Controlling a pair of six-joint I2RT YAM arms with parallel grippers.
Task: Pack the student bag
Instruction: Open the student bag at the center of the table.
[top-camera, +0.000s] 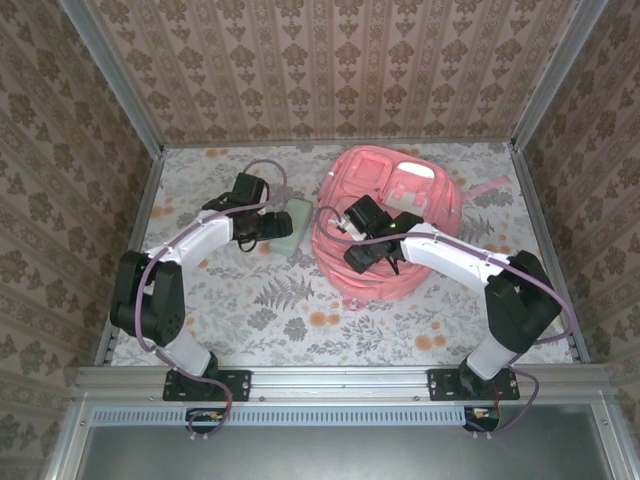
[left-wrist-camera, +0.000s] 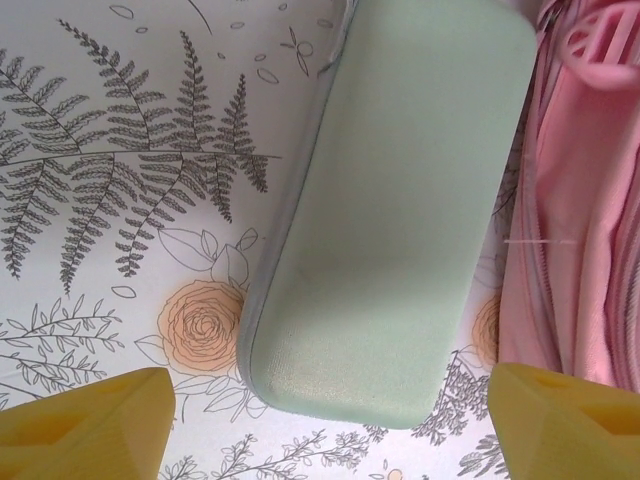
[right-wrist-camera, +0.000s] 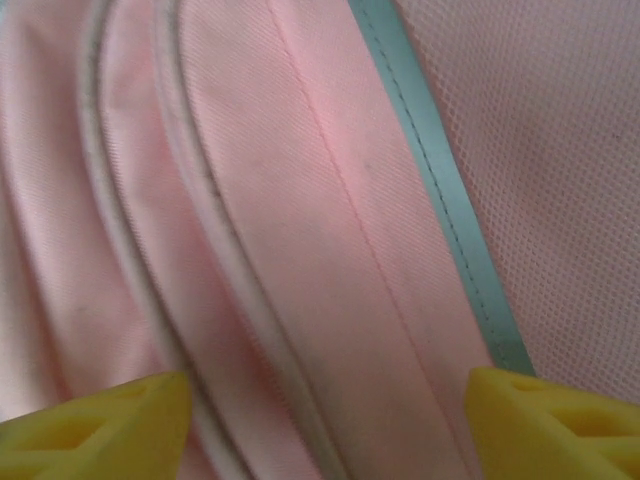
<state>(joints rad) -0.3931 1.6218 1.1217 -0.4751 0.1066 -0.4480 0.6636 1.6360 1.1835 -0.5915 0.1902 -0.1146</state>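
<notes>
**Now: case dead ahead of left claw, bag just to its right**

Right, starting with the bag (top-camera: 385, 225): big, pink, slumped on the right half of the counter (top-camera: 230, 330), toward the back. Over to the left claw (left-wrist-camera: 322, 425): spread wide, gripping nothing, poised above the near end of a mint case (left-wrist-camera: 390, 210). Worth watching that case's long axis: running straight away from the claw, leaning slightly right, with fingers (left-wrist-camera: 85, 425) either side of the short end, so lined up across the narrow width. Lying just left of the bag, close beside its pink edge. Plainly nearer the left arm. Across to the right claw (right-wrist-camera: 325, 425): parted too, empty, hanging close over the bag's fabric beside a pale strip (right-wrist-camera: 440, 200). Likely next: closing on the case, then carrying it rightward to the bag.
</notes>
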